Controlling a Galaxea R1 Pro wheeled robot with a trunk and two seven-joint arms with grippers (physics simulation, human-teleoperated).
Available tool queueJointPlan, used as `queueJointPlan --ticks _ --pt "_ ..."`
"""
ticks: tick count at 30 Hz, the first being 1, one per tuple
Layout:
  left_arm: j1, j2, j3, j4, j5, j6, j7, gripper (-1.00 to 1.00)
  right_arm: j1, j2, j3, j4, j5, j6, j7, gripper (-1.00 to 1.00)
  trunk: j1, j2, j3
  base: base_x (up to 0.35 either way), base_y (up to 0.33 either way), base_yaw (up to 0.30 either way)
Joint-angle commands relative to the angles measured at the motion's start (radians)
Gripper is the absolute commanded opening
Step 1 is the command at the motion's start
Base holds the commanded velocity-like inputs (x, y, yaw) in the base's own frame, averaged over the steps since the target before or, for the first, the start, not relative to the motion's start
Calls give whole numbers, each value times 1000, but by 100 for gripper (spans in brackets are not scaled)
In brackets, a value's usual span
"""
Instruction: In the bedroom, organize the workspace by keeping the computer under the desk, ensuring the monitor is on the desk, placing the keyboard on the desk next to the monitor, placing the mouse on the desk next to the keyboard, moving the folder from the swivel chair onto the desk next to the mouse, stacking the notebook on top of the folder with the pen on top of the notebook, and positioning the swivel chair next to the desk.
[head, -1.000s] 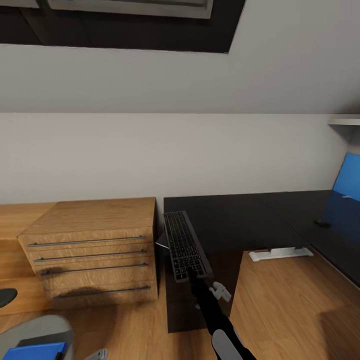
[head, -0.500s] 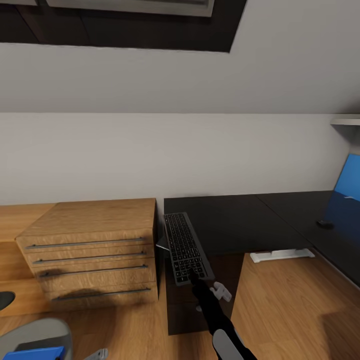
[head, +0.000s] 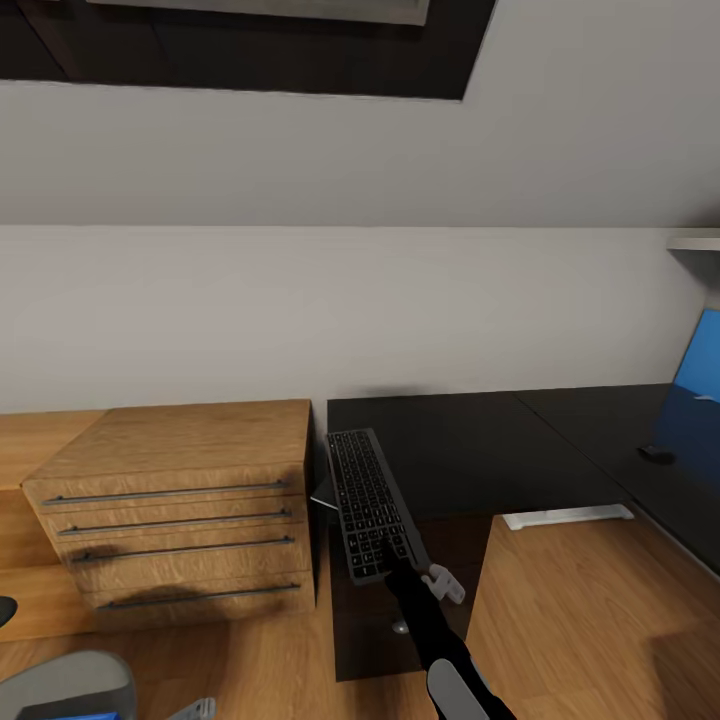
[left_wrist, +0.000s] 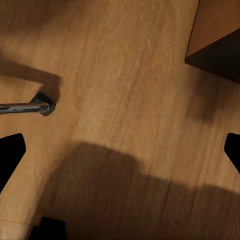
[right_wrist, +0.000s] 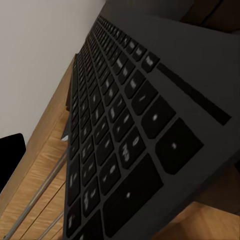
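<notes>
The right gripper is open at the keyboard's near short end — the board hangs over the desk's left corner. Stiff and light, it likely levers from an end grip.

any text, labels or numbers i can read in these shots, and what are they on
Nothing here can be read as text.
keyboard: pale key markings show in the head view and the right wrist view, but they are blurred smudges, not legible characters.
wooden drawer cabinet: no label or brand.
desk: no writing on its black top.
small dark object on the desk: too small to tell.
</notes>
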Motion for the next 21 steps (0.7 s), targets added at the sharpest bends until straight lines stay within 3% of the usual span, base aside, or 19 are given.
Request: queueJointPlan --ticks 1,13,21 --pt "0 0 -2 -1 9 6 -3 100 -1 -1 4 0 -9 -7 -2 100 0 -1 -1 5 0 0" --pt "0 0 -2 -1 10 6 -2 100 -1 1 4 4 -9 -7 -3 100 0 -1 -1 1 0 0" --pt "0 0 -2 -1 10 6 -2 100 -1 7 3 68 -11 -7 -2 100 0 -1 -1 0 0 0"
